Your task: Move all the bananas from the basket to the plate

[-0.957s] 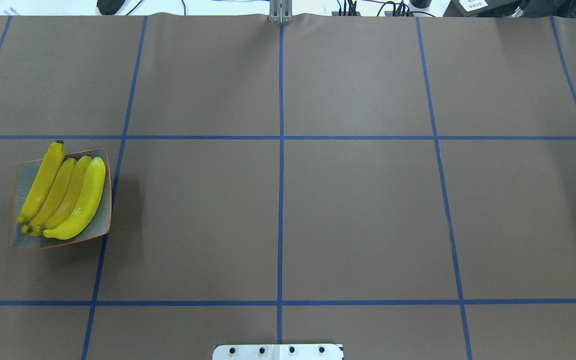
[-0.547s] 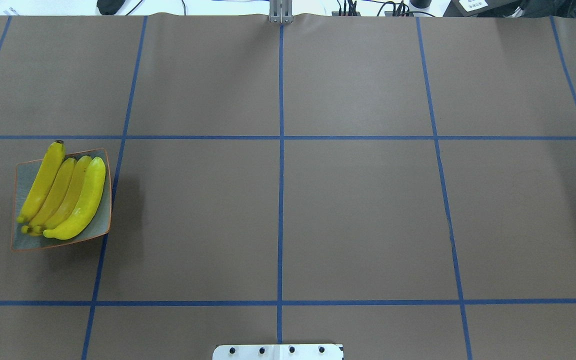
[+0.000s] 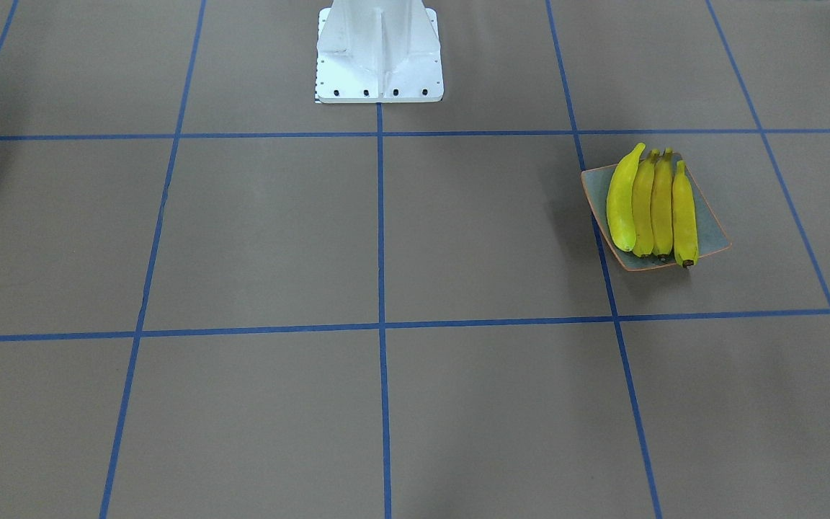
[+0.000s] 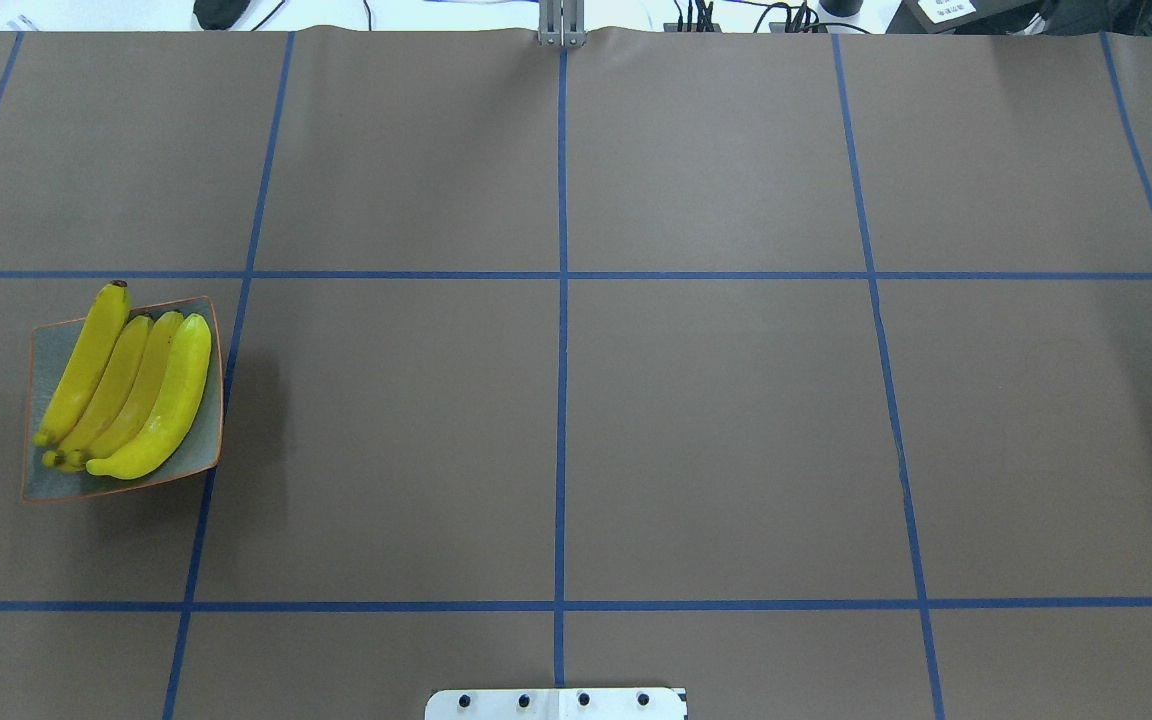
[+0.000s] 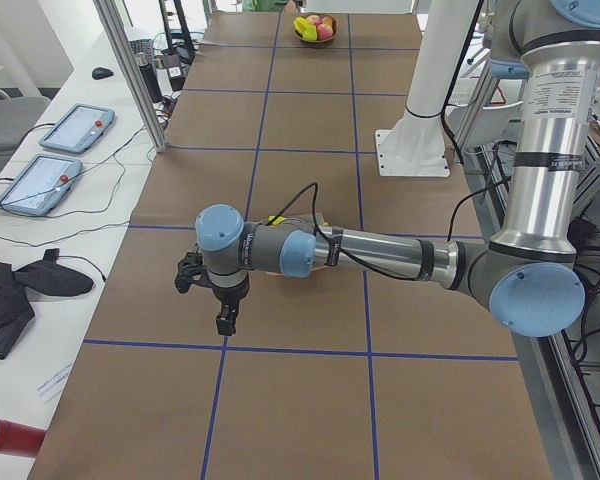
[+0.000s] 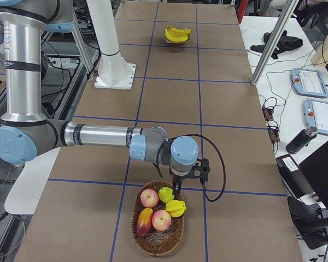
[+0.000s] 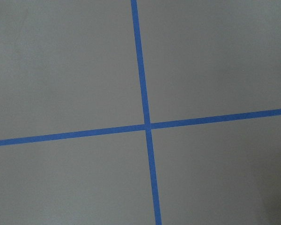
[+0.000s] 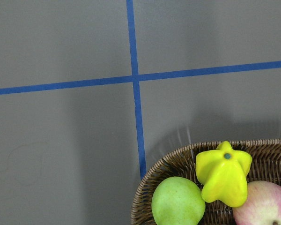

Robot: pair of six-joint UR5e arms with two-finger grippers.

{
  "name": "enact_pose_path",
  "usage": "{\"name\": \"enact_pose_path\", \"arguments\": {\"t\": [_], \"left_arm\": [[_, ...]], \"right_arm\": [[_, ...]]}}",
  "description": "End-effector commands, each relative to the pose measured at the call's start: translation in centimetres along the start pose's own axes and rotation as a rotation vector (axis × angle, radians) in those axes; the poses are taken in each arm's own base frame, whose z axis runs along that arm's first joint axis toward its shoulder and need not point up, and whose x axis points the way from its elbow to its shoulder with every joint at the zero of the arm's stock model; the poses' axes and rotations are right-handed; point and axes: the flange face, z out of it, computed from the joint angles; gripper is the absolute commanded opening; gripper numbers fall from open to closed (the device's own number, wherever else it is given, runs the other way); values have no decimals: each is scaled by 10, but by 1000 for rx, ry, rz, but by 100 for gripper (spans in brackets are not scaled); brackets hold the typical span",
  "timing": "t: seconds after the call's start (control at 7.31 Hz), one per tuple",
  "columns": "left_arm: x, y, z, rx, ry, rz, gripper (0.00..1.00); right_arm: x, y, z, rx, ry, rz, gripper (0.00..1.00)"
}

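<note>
Several yellow bananas (image 4: 126,385) lie side by side on the grey-blue plate (image 4: 54,485) with an orange rim, at the table's left; they also show as bananas (image 3: 651,205) on the plate (image 3: 710,231). A wicker basket (image 6: 153,243) at the far right end holds apples, a green fruit and a yellow star fruit (image 8: 223,176). The left gripper (image 5: 225,322) hangs over bare table, away from the plate, fingers down. Just behind the basket rim hovers the right gripper (image 6: 188,183). Both grippers show only in the side views, so I cannot tell whether they are open or shut.
The white robot base (image 3: 379,54) stands at the table's near middle edge. Brown table cover with blue tape grid lines (image 4: 561,400). Tablets, cables and a dark cloth lie on the white bench (image 5: 40,180) beyond the table's far edge.
</note>
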Motion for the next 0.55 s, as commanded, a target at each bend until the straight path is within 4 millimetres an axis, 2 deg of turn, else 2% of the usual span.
{"name": "enact_pose_path", "arguments": {"t": [0.0, 0.41], "left_arm": [[0, 0, 1, -1, 0, 0, 100], [-7, 1, 9, -12, 1, -10, 100]], "right_arm": [[0, 2, -1, 1, 1, 1, 100], [-3, -1, -2, 4, 2, -5, 100]]}}
